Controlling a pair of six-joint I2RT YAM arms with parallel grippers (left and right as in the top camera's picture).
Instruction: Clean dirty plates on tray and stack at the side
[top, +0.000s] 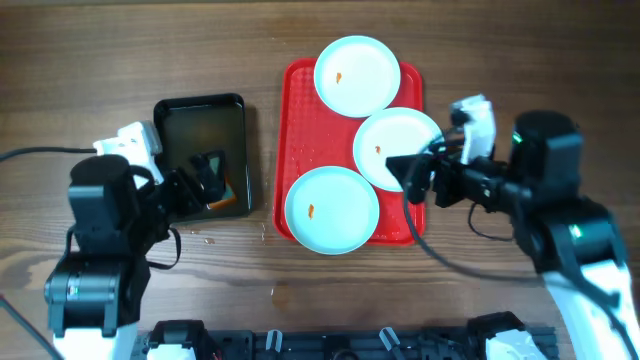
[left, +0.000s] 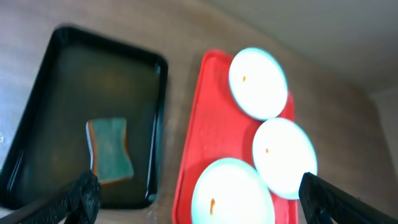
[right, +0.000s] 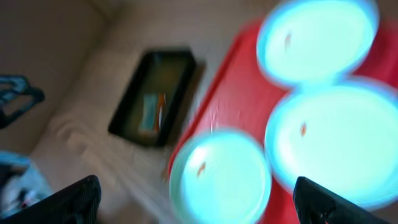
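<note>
Nearest the lens: two black arms (top: 100, 230), lower left and lower right of frame.
Wooden tabletop (top: 120, 50): bare room at upper left and at far right, enough for a stack.
Centre: red tray (top: 300, 130), bare along its left strip.
Left of it: black tray (top: 243, 150), holding liquid.
Three plates (top: 332, 208), all on the red tray. Each overhangs an edge, so the rims are reachable.
Over the black tray: left hand (top: 207, 180), released and empty, likely placed to fetch the sponge (left: 111, 149).
At the middle plate (top: 390, 135): right hand (top: 412, 172), released and empty, probably there to steady it.
Orange smears (top: 340, 77), one per plate, unwiped.
</note>
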